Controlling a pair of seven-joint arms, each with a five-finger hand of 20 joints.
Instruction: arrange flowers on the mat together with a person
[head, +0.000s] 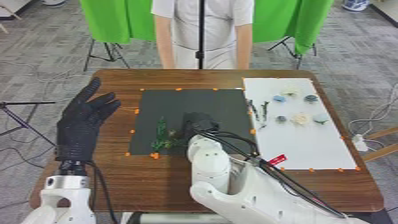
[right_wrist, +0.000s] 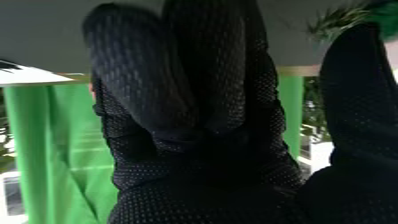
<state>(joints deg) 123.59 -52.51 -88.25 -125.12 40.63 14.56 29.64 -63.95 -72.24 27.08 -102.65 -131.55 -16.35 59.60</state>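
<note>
Showing against the sheet (head: 315, 145) is a red label (head: 277, 159).

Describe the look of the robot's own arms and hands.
Both arms are white with rounded, smooth casings. The left hand and right hand wear black fabric gloves with a fine dotted texture. Black cables run along the right arm.

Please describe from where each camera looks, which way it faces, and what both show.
Head view: on the robot's head, looking forward and down over the table and dark mat; both arms show, with left hand and right hand.
Right wrist view: on the right wrist, looking along that hand's fingers toward the green curtains.
Shared: the right hand and green curtains.
</note>
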